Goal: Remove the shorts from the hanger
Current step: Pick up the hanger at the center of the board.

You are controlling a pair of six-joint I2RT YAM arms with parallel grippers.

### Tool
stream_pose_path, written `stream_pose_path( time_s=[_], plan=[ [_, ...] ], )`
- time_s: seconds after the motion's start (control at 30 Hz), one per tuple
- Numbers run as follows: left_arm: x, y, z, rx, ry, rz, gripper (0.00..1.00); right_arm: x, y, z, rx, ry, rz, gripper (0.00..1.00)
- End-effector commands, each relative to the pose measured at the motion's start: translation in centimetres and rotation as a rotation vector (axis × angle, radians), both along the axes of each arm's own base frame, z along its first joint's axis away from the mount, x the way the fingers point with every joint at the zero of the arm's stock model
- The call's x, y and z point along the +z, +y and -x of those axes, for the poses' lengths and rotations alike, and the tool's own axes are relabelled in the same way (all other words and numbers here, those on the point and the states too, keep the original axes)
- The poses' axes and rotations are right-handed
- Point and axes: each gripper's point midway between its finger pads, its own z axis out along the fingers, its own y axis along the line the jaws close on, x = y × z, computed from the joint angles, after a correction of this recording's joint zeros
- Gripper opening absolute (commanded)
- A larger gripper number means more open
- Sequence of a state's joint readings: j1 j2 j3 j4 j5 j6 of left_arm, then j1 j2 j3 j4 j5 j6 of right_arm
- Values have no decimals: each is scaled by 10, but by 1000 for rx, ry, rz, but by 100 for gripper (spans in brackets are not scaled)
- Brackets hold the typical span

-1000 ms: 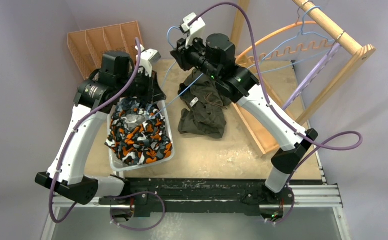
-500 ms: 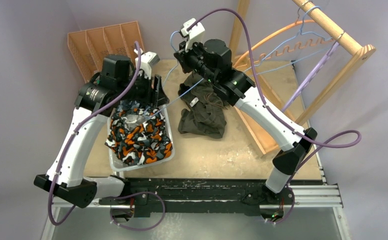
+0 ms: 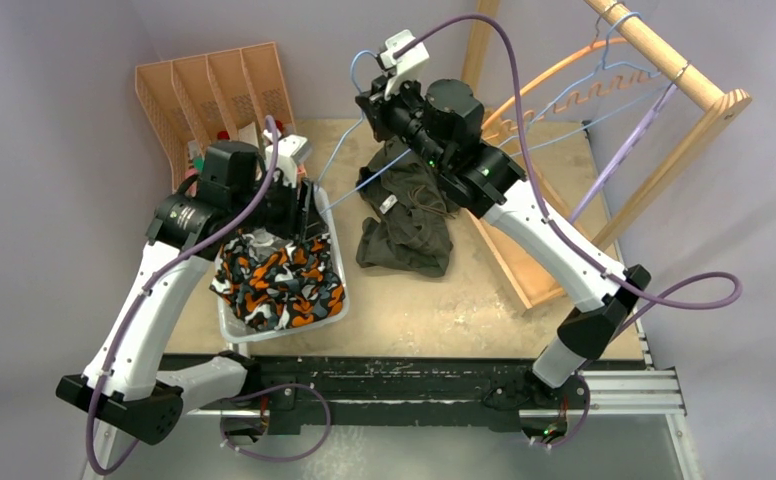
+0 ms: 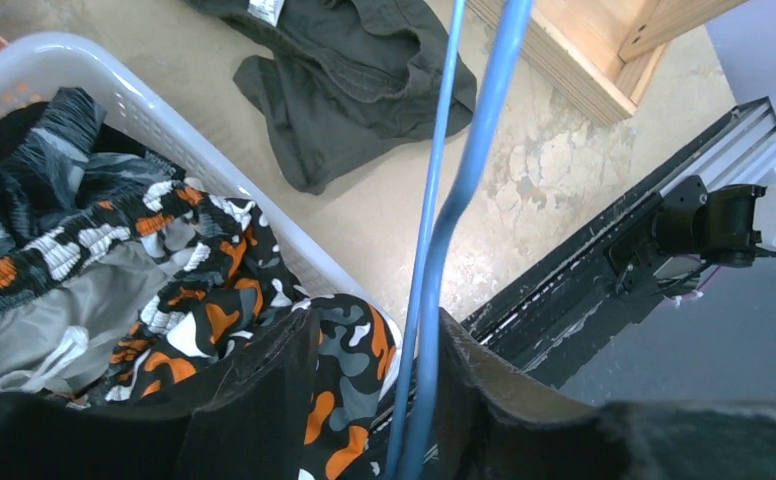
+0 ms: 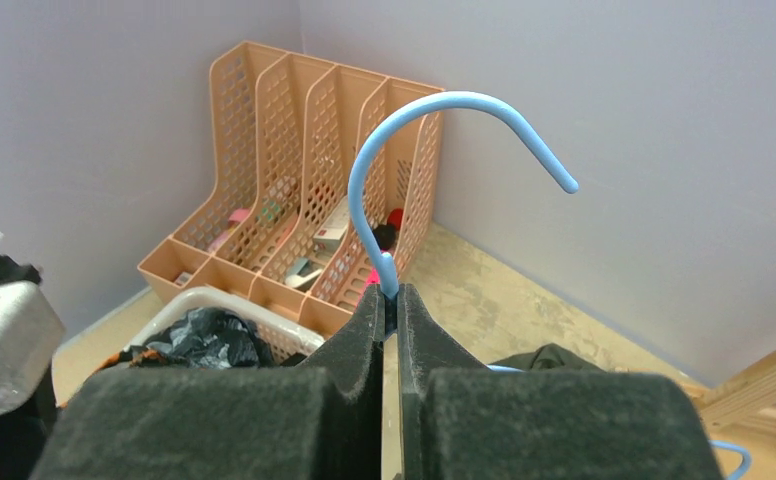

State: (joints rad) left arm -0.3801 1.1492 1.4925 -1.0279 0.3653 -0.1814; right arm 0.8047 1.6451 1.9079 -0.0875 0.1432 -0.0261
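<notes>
Slantwise between the two arms runs the blue hanger (image 3: 364, 185) — the right end effector (image 5: 389, 298) has its fingers pressed together on the wire at the hook's neck, while the lower wire passes through the left end effector (image 4: 374, 335), which is spread and grips nothing. Orange camouflage shorts (image 3: 279, 285) lie just beneath it in the white basket (image 4: 114, 85); olive shorts (image 3: 409, 235) rest on the counter (image 3: 434, 300) nearby.

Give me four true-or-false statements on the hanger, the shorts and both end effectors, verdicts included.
1. The right end effector is shut on the blue hanger, at its neck. True.
2. The olive shorts lie inside the white basket. False: they lie on the table beside it.
3. The left end effector is open around the hanger's wire. True.
4. The orange camouflage shorts lie on the bare table. False: they are in the basket.
</notes>
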Motion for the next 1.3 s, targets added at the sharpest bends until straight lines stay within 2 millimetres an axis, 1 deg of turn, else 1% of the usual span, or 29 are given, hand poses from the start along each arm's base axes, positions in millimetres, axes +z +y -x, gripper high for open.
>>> stream_pose_path(
  time_s=[0.0,0.03,0.1,0.13,0.17,0.23,0.27,0.33,0.37,0.4,0.43,0.47,0.5,0.53,0.6,0.63,0.67,0.7,0.77,0.8,0.83,0.9,0.97,1.0,1.07,1.17,1.23,1.27],
  plan=[
    [16,-12,0,-31,-45,86,33,42,-11,12,0,-86,-92,0],
    [18,-13,0,-35,-46,90,27,42,-12,12,0,-87,-93,0],
    [22,-14,-4,-32,-54,87,9,42,-13,13,-2,-89,-94,0],
    [24,-13,-6,-28,-60,86,4,42,-13,13,-2,-89,-95,0],
    [26,-14,-8,-30,-64,88,1,42,-13,14,-1,-89,-95,0],
    [29,-15,-8,-38,-71,91,0,41,-14,14,0,-88,-93,0],
    [31,-17,-8,-45,-72,96,6,40,-14,14,-1,-87,-92,0],
    [32,-17,-7,-50,-74,99,24,38,-14,14,-2,-85,-90,0],
    [34,-17,-6,-50,-80,100,31,36,-14,14,-4,-83,-86,0],
    [35,-16,-6,-50,-86,98,36,35,-14,13,-5,-80,-81,0],
    [37,-15,-5,-48,-94,99,38,34,-14,13,-3,-80,-78,0],
    [39,-14,-5,-41,-104,97,40,34,-13,14,3,-80,-75,0],
    [41,-13,-6,-37,-111,95,40,33,-13,15,9,-78,-70,0],
    [42,-12,-6,-34,-117,96,33,33,-13,15,10,-75,-70,0],
    [42,-14,-5,-50,-107,96,22,34,-13,16,8,-75,-79,0],
    [40,-16,-3,-65,-96,94,14,35,-14,16,8,-77,-81,0],
    [37,-16,-3,-78,-87,87,3,35,-14,16,7,-76,-85,0],
    [35,-17,-2,-85,-79,81,0,35,-14,15,5,-75,-86,0],
    [34,-16,-3,-88,-78,72,0,34,-12,14,5,-67,-85,0],
    [36,-15,-4,-80,-90,72,0,34,-12,15,7,-63,-80,2],
    [39,-14,-6,-70,-105,75,0,34,-13,17,13,-58,-81,11],
    [52,-14,-13,-43,-154,94,0,38,-13,24,37,-51,-82,25],
    [65,-14,-26,-9,-201,105,0,43,-17,34,60,-35,-97,45],
    [71,-15,-32,0,-221,107,0,46,-20,40,75,-28,-108,51],
    [80,-18,-45,11,-247,113,0,47,-26,52,95,-15,-116,55],
    [89,-30,-63,-17,-273,133,0,47,-40,70,110,16,-129,58],
    [92,-36,-77,-23,-284,132,0,52,-54,82,106,4,-149,59],
    [92,-39,-84,-30,-289,128,0,51,-57,89,121,-5,-150,59]
  ],
)
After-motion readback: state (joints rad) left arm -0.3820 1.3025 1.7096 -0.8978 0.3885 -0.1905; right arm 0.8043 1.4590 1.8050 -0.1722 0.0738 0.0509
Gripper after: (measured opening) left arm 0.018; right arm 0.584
